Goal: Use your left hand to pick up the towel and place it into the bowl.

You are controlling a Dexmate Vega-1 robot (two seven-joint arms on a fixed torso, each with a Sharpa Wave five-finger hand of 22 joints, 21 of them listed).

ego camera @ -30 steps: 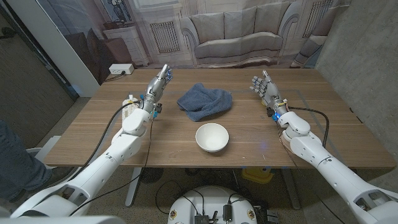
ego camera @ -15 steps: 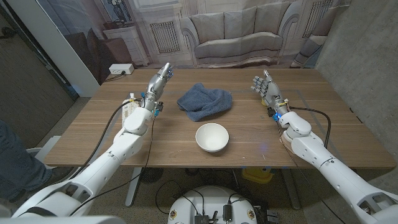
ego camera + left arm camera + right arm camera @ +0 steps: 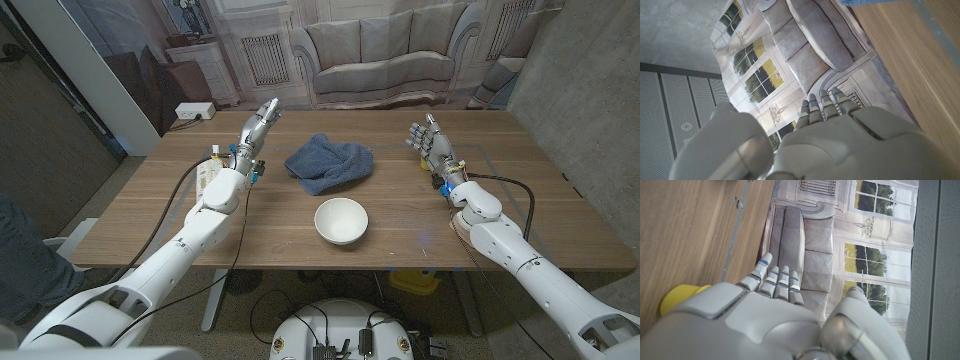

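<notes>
Blue, soft and rumpled, the terry-cloth towel (image 3: pixel 330 163) sits in a heap on the wooden tabletop (image 3: pixel 260 225), just beyond the smooth round white ceramic bowl (image 3: pixel 341 220) — nothing lifted yet, the whole pick and drop is left. The left hand (image 3: pixel 255 132) hovers beside the towel, fingers apart, holding nothing; the right hand (image 3: pixel 430 142) waits likewise.

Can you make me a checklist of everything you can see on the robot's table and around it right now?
Surface: wooden table, bare wood around the things.
Job's things: blue towel lies crumpled toward the far side; white bowl stands nearer, apart from it, holding nothing.
Clutter: small white item by the left wrist; small yellow object under the right hand.
Hands: left hand raised left of the towel, fingers apart, holding nothing; right hand at the right, open too.
Cables: black cables run along both arms.
Surroundings: printed backdrop with a sofa; white power strip on the table's far left corner.
</notes>
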